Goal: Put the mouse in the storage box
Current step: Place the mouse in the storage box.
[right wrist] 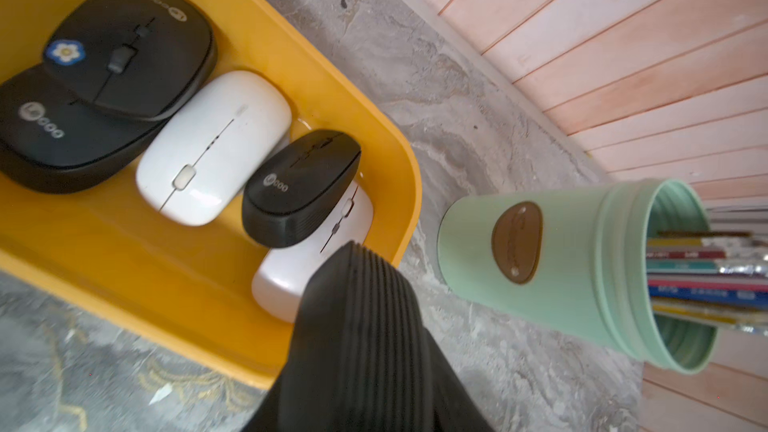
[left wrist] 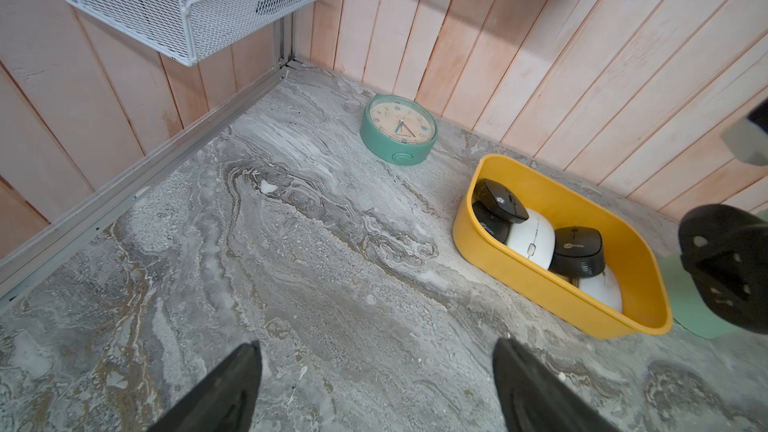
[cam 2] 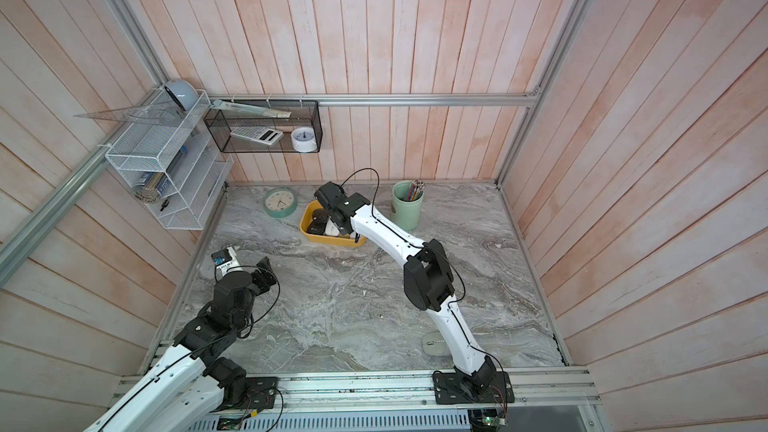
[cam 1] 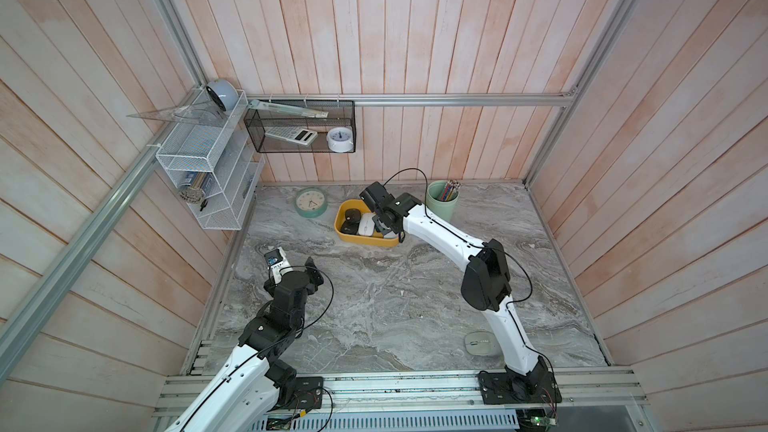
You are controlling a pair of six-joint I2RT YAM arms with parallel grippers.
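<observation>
The mouse (cam 1: pixel 482 343) left to put away lies on the table (cam 1: pixel 374 309) at the near edge, just beside the foot of the right arm (cam 1: pixel 519 384). Its long side runs sideways. Farther in, the left pincer (left wrist: pixel 376 347) has its fingers wide apart and holds nothing. Farthest back, the right pincer (right wrist: pixel 361 259) hangs over the yellow storage box (cam 1: pixel 365 241), fingers closed on a mouse. Five mice (right wrist: pixel 216 147) are already inside. I think the right arm must pull all the way back.
</observation>
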